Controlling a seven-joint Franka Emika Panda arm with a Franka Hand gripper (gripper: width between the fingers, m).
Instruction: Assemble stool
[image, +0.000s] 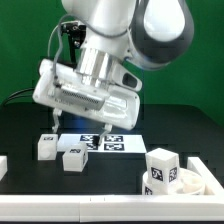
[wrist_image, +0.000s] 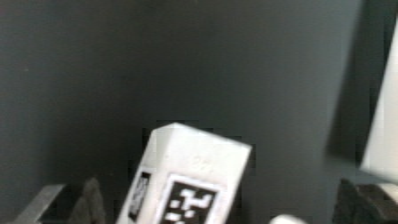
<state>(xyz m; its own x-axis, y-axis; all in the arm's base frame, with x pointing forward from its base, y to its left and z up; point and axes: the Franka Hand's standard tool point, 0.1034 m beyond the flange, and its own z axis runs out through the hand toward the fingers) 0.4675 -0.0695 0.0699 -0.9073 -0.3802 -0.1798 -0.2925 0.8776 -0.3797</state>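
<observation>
Leaning arm (image: 100, 70), gripper (wrist_image: 222, 203) spread, straddling leg (wrist_image: 192, 165)

Exterior faces arm (image: 112, 45), wrist close — over leg (wrist_image: 187, 172)

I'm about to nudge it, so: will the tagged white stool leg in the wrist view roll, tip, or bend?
The leg looks blocky with flat faces, so it would probably slide, not roll. Its smooth white plastic seems rigid, maybe slippery.
</observation>
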